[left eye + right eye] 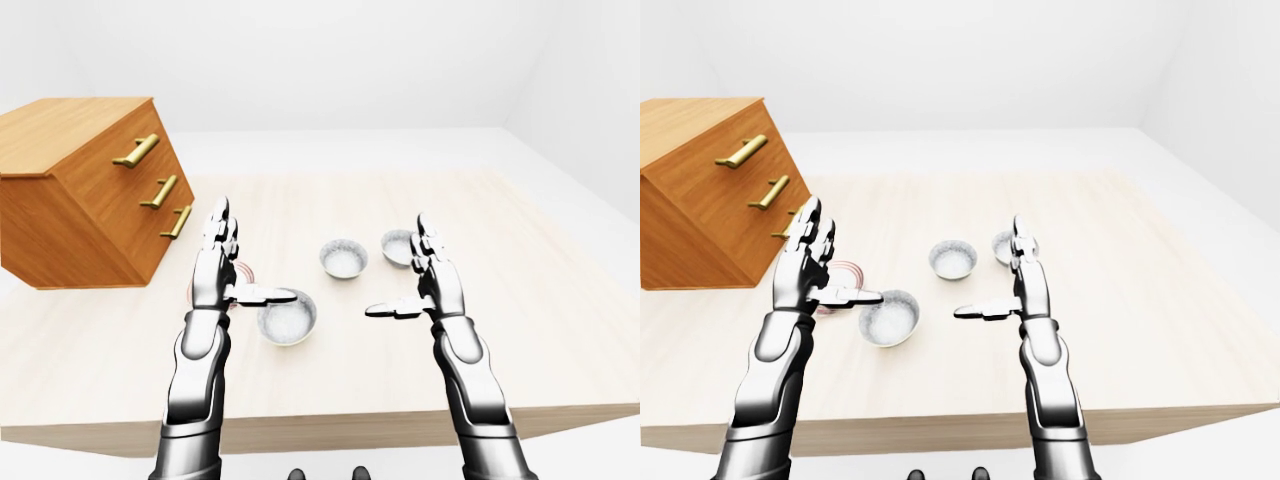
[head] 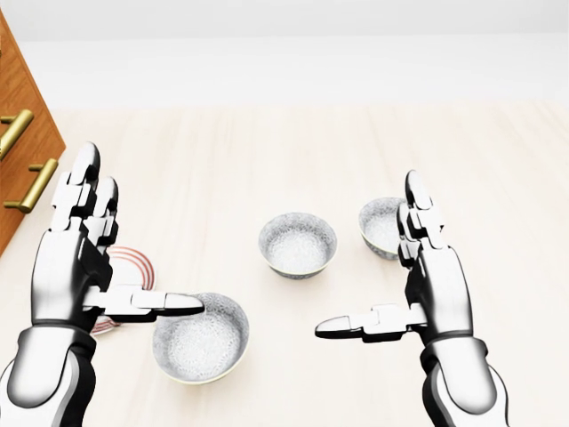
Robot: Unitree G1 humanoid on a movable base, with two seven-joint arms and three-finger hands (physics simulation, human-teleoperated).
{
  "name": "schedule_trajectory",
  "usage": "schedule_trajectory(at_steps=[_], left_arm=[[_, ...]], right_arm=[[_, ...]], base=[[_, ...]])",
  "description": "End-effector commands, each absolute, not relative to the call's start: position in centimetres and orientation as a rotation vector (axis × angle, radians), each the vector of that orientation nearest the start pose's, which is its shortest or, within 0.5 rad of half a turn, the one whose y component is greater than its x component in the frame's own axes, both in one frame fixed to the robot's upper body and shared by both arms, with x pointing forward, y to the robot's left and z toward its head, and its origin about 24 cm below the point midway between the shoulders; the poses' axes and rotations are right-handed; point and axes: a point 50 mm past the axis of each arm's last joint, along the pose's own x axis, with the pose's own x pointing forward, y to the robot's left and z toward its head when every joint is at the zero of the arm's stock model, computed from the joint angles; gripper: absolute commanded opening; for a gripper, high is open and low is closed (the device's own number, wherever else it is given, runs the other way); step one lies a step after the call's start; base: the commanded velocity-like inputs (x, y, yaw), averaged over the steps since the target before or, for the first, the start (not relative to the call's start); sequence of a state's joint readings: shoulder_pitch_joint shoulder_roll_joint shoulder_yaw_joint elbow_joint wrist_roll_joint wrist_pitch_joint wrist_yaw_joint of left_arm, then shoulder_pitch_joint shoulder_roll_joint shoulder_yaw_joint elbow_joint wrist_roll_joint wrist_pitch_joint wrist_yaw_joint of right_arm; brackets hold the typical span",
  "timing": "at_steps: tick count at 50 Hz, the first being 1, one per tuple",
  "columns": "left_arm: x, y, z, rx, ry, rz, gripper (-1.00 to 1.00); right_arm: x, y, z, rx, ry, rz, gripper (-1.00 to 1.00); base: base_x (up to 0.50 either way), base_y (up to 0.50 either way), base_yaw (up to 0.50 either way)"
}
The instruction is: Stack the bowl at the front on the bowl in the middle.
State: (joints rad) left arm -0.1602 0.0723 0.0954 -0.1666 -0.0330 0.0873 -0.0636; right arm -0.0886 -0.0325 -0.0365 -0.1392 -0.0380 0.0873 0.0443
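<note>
Three grey speckled bowls stand on the pale wooden table (image 2: 267, 142). In the head view the front bowl (image 2: 200, 345) is at the lower left, the middle bowl (image 2: 298, 243) near the centre, and the third bowl (image 2: 380, 226) to its right, partly behind my right hand. My left hand (image 2: 138, 240) is open, fingers pointing up, its thumb reaching over the front bowl's left rim. My right hand (image 2: 369, 258) is open too, to the right of the front bowl, its thumb pointing left, holding nothing.
A white plate with red rings (image 2: 123, 271) lies left of the front bowl, mostly hidden behind my left hand. A wooden drawer cabinet (image 1: 80, 190) with brass handles stands at the table's left. The table's near edge (image 1: 330, 425) runs below my arms.
</note>
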Motion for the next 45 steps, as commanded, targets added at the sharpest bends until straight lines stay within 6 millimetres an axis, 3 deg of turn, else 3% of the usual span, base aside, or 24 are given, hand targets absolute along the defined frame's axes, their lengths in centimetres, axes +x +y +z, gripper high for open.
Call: schedule_trajectory(at_steps=[1,11,24,28,31,32,39,45], left_arm=[[27.8,16.9,11.7,0.041,-0.247,-0.017,1.00],[27.8,16.9,11.6,0.040,-0.242,-0.016,1.00],[27.8,17.0,11.3,0.037,-0.230,-0.015,1.00],[27.8,17.0,11.3,0.038,-0.229,-0.014,1.00],[27.7,17.0,11.3,0.038,-0.231,-0.013,1.00],[27.7,17.0,11.4,0.038,-0.235,-0.012,1.00],[27.6,17.1,11.6,0.035,-0.243,-0.010,1.00],[27.6,17.1,11.5,0.033,-0.242,-0.011,1.00]], right_arm=[[27.0,-15.1,8.9,-0.076,-0.140,0.040,1.00],[26.8,-15.1,8.8,-0.079,-0.136,0.051,1.00],[26.7,-15.5,8.5,-0.086,-0.125,0.036,1.00],[27.1,-16.2,9.4,-0.232,-0.182,0.005,1.00],[27.6,-16.5,10.0,-0.435,-0.274,0.000,1.00],[28.2,-17.0,10.0,-0.549,-0.267,-0.022,1.00],[30.3,-18.6,9.4,-0.904,-0.212,-0.080,1.00],[31.2,-19.8,8.4,-1.011,-0.142,-0.084,1.00]], base=[[0.50,0.00,0.00],[0.50,0.00,0.00],[0.00,0.00,0.00],[0.00,0.00,0.00],[0.00,0.00,0.00],[0.00,0.00,0.00],[0.00,0.00,0.00],[0.00,0.00,0.00]])
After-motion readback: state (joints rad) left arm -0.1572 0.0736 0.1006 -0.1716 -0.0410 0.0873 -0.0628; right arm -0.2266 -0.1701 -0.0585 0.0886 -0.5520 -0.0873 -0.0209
